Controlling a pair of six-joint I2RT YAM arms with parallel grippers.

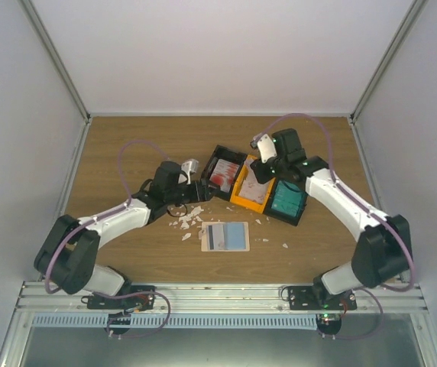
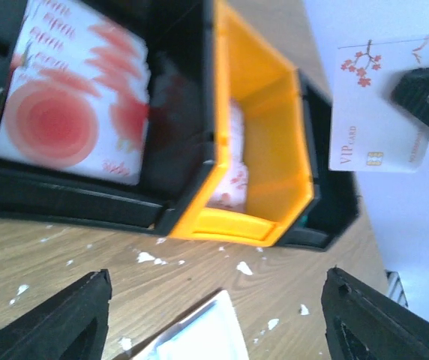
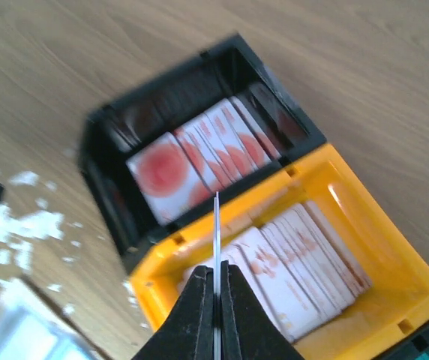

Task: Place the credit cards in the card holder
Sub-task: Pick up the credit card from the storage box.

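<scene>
A white VIP card (image 2: 372, 105), printed with a red blossom sprig and a gold chip, is pinched by the right tool (image 3: 216, 274). Its fingers press flat against both faces. From the right wrist view the card shows edge-on as a thin upright line. It hangs in the air above the row of bins, roughly over the orange bin (image 2: 274, 105) and clear of what lies inside.

The orange bin holds a leaning row of white cards with pale red print (image 3: 297, 259), standing on edge. Touching its left side is a black bin (image 2: 177, 112) packed with cards bearing a red round mark (image 2: 57, 112). Touching its right side is a second black bin (image 2: 323, 172) with teal cards (image 1: 286, 199) in it.

The card holder (image 1: 224, 236) lies open and flat on the wooden surface (image 1: 127, 145), on the near side of the bins and apart from them. Its inner panels show pale blue and beige. White scraps (image 1: 189, 220) are scattered between the holder and the left arm, with a few more to the holder's right.

The left tool (image 2: 216, 281) hovers well above the surface just beside the first black bin. Its fingers are spread wide with nothing between them. A pale corner of the holder shows beneath it in the left wrist view.
</scene>
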